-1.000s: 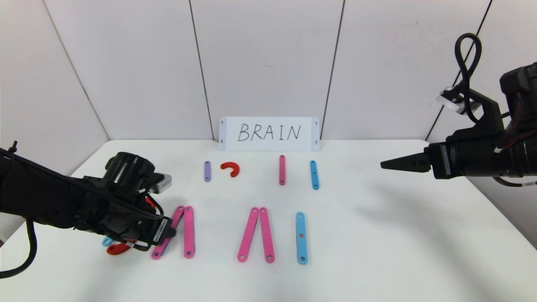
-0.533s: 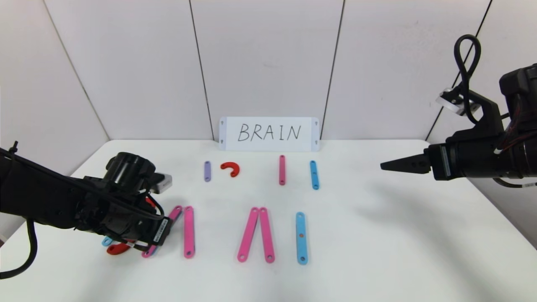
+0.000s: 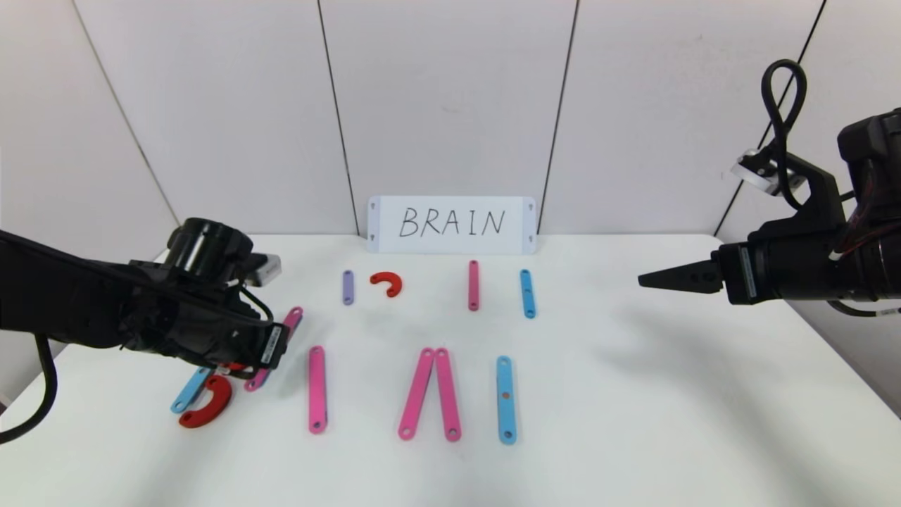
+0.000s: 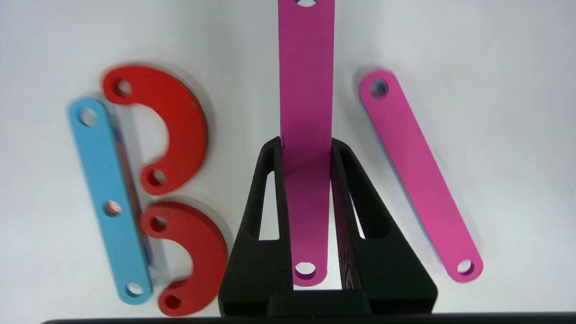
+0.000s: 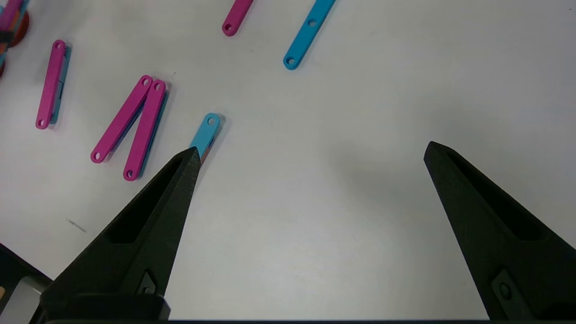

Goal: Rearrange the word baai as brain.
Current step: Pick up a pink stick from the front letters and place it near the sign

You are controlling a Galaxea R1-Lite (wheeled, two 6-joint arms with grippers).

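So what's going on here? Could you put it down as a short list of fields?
card: white card reading BRAIN, standing at the back of the table
left gripper: shut on a pink strip, held above the table
B: blue strip and two red curves, on the robot's left
first A: one pink strip left lying
second A: pink pair, tops touching
I: blue strip
spares: purple strip, red curve, pink strip, blue strip
right gripper: open, idle above the table's right side
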